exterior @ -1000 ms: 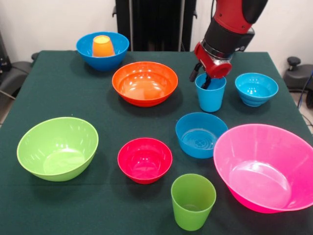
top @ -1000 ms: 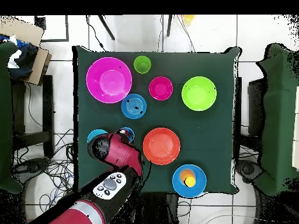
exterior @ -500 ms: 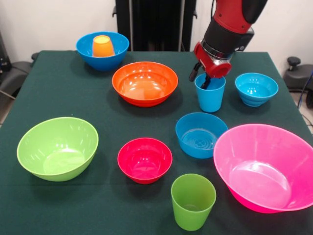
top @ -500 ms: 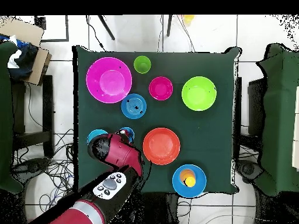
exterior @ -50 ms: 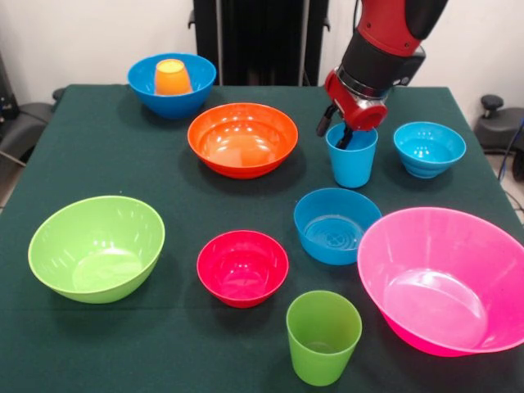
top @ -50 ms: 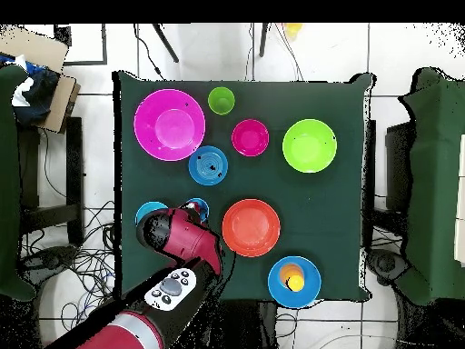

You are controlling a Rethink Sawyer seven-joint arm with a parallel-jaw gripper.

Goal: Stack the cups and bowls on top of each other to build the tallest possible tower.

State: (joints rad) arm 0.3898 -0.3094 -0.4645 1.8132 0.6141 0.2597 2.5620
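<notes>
The light blue cup (exterior @ -50 ms: 353, 160) stands upright right of the wide orange bowl (exterior @ -50 ms: 242, 137). My gripper (exterior @ -50 ms: 334, 131) straddles its left rim, one finger inside and one outside, wide open. In the overhead view the arm covers the gripper, and only part of the light blue cup (top @ -50 ms: 197, 208) shows. The orange cup (exterior @ -50 ms: 172, 77) sits upside down in a large blue bowl (exterior @ -50 ms: 172, 84). The green cup (exterior @ -50 ms: 323, 336) stands near the front edge. The small turquoise bowl (exterior @ -50 ms: 429, 148), medium blue bowl (exterior @ -50 ms: 336, 225), small red bowl (exterior @ -50 ms: 242, 267), lime green bowl (exterior @ -50 ms: 97, 247) and pink bowl (exterior @ -50 ms: 446, 278) rest separately.
A dark green cloth covers the table (exterior @ -50 ms: 106, 155). In the overhead view, green-covered tables flank the table and a cardboard box (top @ -50 ms: 54, 82) lies on the floor.
The arm stays still over the light blue cup; all else stays put.
</notes>
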